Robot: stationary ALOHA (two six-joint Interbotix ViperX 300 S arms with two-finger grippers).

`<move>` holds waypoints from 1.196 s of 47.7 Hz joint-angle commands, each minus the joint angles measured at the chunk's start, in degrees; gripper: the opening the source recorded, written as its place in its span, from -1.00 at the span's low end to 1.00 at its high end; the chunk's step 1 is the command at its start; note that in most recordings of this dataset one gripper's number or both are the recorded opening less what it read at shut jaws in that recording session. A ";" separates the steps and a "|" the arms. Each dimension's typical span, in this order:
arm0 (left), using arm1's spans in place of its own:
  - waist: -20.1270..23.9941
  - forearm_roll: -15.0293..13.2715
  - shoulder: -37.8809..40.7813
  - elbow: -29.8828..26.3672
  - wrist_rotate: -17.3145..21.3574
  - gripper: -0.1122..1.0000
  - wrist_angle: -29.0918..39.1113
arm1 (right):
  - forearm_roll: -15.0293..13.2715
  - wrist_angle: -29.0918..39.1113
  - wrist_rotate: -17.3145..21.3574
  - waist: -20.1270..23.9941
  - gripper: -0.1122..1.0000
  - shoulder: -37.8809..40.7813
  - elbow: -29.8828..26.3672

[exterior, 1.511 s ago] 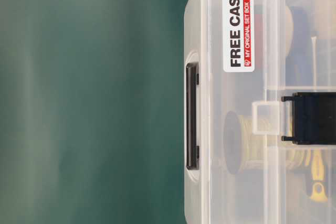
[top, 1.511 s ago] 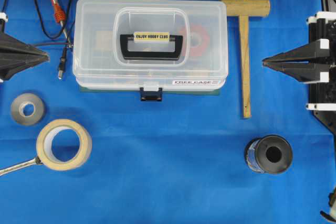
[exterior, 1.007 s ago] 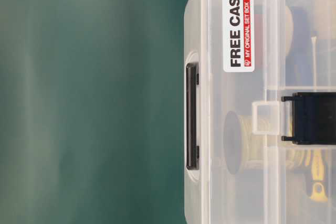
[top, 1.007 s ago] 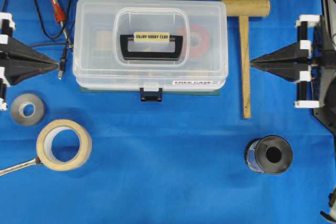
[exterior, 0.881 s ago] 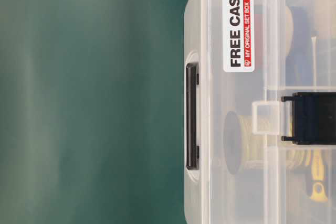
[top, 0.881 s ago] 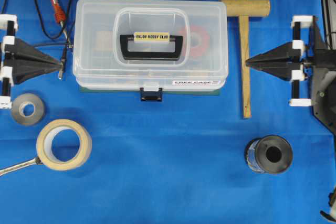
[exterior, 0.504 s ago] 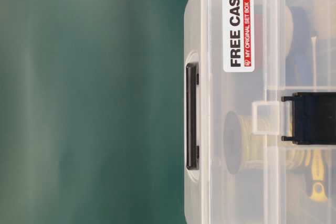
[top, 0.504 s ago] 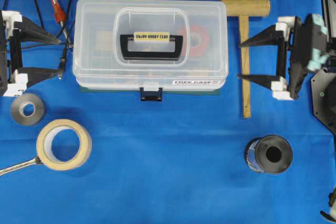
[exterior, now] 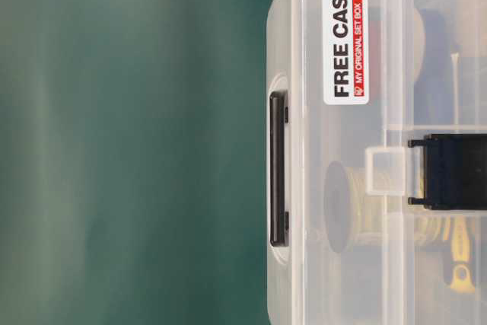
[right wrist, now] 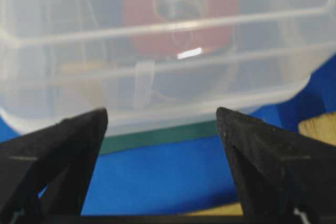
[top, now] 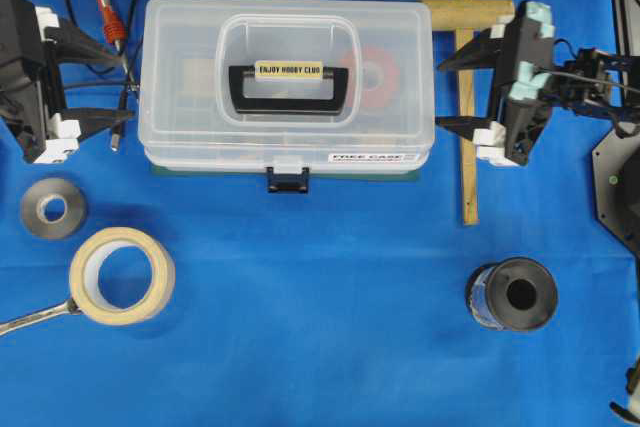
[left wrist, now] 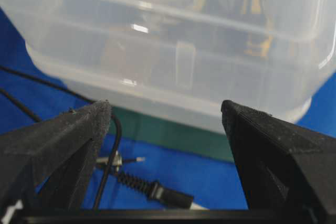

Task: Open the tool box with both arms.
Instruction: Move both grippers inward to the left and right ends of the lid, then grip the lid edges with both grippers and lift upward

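The tool box (top: pixel 287 82) lies lid-closed on the blue cloth (top: pixel 320 347), its black latch (top: pixel 287 182) at the front edge and its handle (top: pixel 288 87) flat on the lid. Just beside the box's left end, the left gripper (top: pixel 118 87) has its fingers spread wide, holding nothing, over a black cable (top: pixel 60 7). At the box's right end, the right gripper (top: pixel 442 95) is likewise spread wide and empty, above a wooden mallet (top: pixel 466 97). In front of the box lie a tape roll (top: pixel 121 275), a grey roll (top: pixel 52 208) and a black spool (top: pixel 512 294).
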 commanded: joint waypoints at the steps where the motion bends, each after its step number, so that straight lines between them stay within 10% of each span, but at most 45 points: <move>1: -0.09 -0.09 0.35 -1.49 -0.26 0.68 -1.58 | 0.09 -1.23 0.09 -0.09 0.70 0.79 -2.29; 57: -3.08 -0.35 -3.25 -3.34 -1.32 0.68 -5.36 | -0.18 2.64 -0.09 0.44 0.70 -6.24 -5.89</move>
